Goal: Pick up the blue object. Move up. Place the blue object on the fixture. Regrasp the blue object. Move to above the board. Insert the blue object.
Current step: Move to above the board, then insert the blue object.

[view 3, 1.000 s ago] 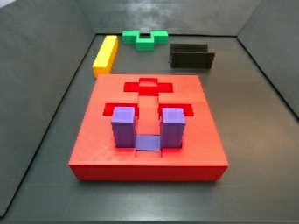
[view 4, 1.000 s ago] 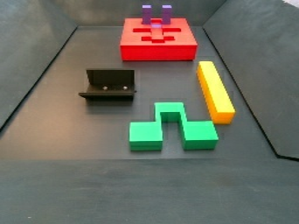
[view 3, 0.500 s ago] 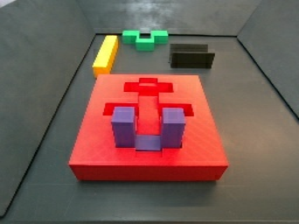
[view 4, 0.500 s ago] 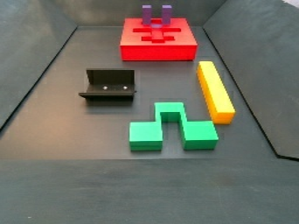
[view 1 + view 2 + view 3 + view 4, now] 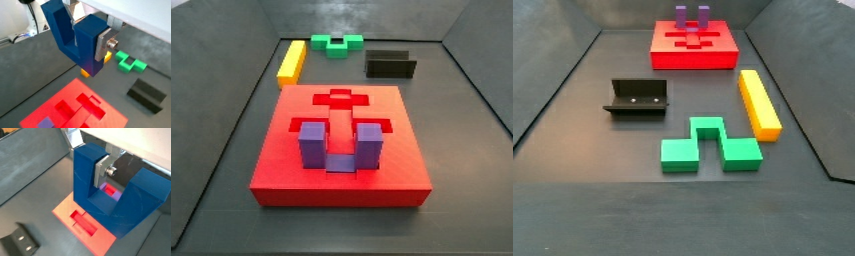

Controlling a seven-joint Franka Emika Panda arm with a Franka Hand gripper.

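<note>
The gripper (image 5: 87,36) is shut on one prong of the dark blue U-shaped block (image 5: 72,40), holding it high above the floor. Both wrist views show it; in a wrist view the gripper (image 5: 87,169) clamps the block (image 5: 127,203) with a silver finger (image 5: 101,172) flat on the prong's side. The red board (image 5: 63,97) lies below, also seen under the block (image 5: 70,208). The dark fixture (image 5: 147,95) stands empty on the floor beside it. Both side views show the board (image 5: 278,165) (image 5: 694,58) and the fixture (image 5: 390,66) (image 5: 637,98), but neither the gripper nor the blue block.
A purple U-shaped piece (image 5: 341,145) (image 5: 703,11) stands in the board. A yellow bar (image 5: 293,61) (image 5: 758,102) and a green notched block (image 5: 338,44) (image 5: 710,145) lie on the grey floor. Walls enclose the floor.
</note>
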